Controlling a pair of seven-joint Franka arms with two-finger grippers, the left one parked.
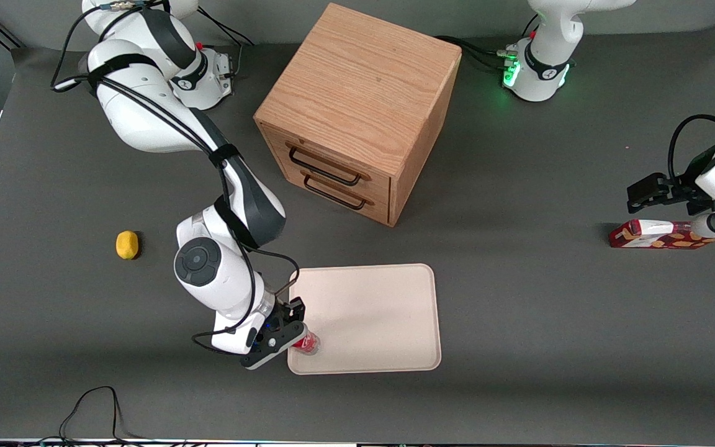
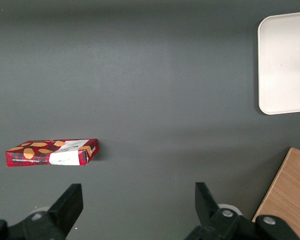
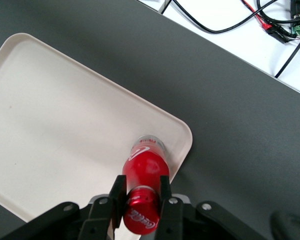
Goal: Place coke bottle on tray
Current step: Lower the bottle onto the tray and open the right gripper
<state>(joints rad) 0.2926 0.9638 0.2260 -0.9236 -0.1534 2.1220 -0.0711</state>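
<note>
Gripper point(image 3: 141, 200) clamps coke bottle point(image 3: 146, 167) over tray point(image 3: 55, 135) corner; lemon point(image 1: 126, 244) well apart.

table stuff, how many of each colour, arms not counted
red: 2, the small red-capped coke bottle held by the right arm's pincer over the tray corner, and the flat red snack carton
yellow: 1, round yellow lemon
cream-white: 1, flat rectangular tray
wood brown: 1, wooden drawer box
total: 5

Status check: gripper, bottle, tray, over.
Gripper shut on coke bottle at its cap. Bottle over tray corner nearest the working arm. Nothing in the way.
</note>
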